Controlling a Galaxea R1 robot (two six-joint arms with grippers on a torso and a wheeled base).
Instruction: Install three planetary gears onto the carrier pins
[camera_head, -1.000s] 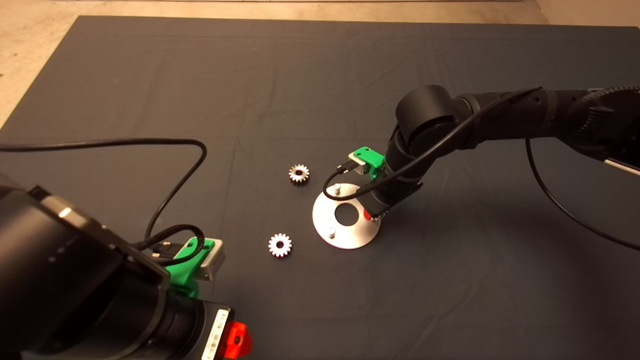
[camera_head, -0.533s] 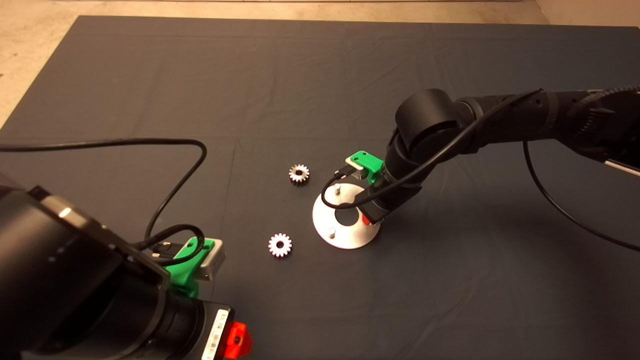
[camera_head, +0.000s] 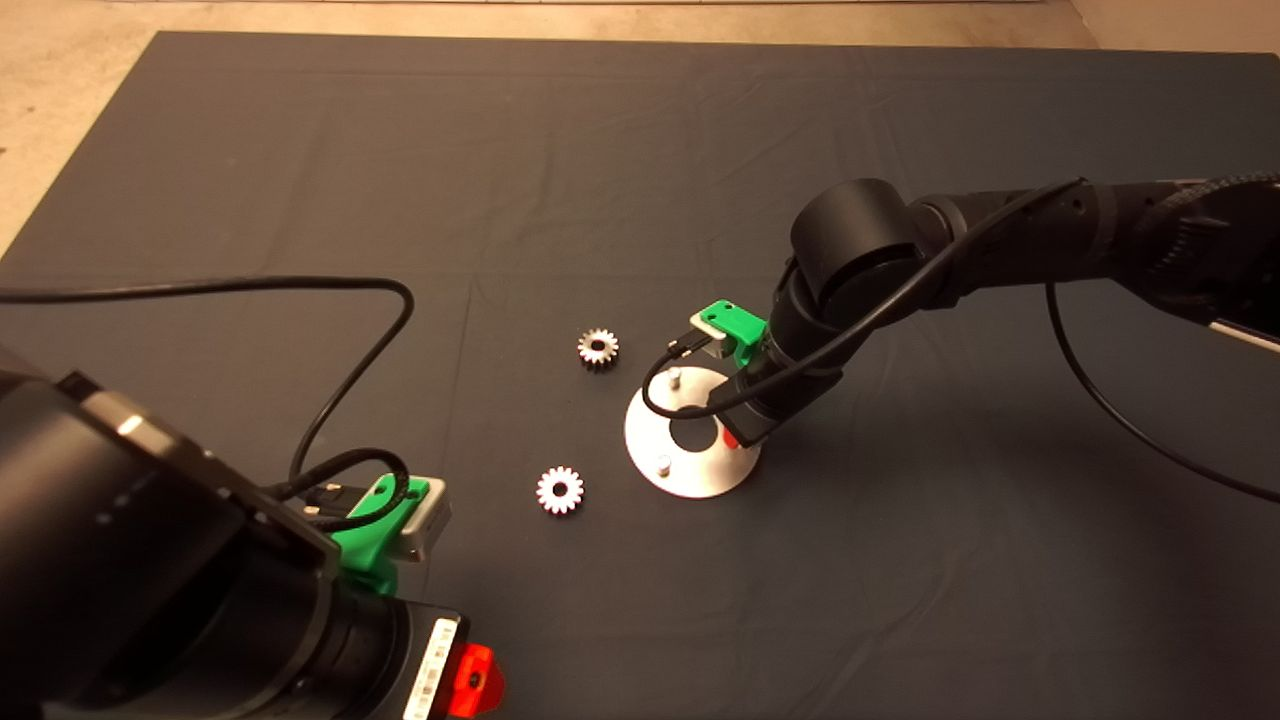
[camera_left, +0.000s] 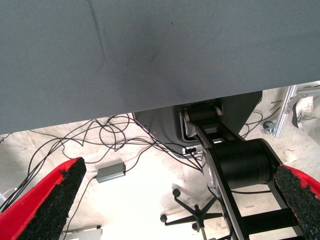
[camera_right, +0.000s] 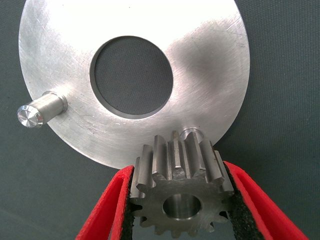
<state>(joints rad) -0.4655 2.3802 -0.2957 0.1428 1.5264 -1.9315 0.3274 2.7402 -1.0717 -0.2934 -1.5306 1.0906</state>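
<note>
You had a dark grey mat spread flat, faintly creased, with a fold line running across its middle. Beyond its far edge and its far left corner, bare beige floor showed. In the left wrist view, the mat's edge gave way to pale floor strewn with tangled black cables. A small grey box lay among them. Nearby stood the wheeled star base of a chair, and a pale metal frame on a caster stood off to one side.
</note>
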